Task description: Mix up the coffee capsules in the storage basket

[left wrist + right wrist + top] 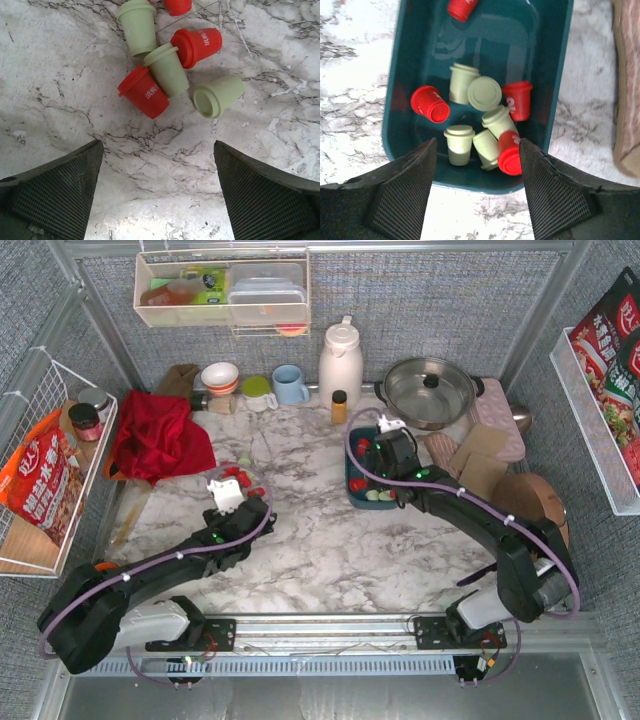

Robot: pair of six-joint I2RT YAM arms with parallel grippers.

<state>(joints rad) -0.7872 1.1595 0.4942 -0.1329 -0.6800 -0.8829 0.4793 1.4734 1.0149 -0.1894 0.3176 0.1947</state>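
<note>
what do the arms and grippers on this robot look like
Both the left arm and right arm are black jointed links with a pale grey housing near the base. A purple cable runs along each. Small green lights glow at joints and a white block sits at each wrist. The left gripper and right gripper have broad dark fingers with a fine grid texture.

Bright, even light (white glare on the tabletop (150,220)); wrist views slightly soft.

the right wrist view's edge crops one red capsule (461,7), perhaps lying sideways.
</note>
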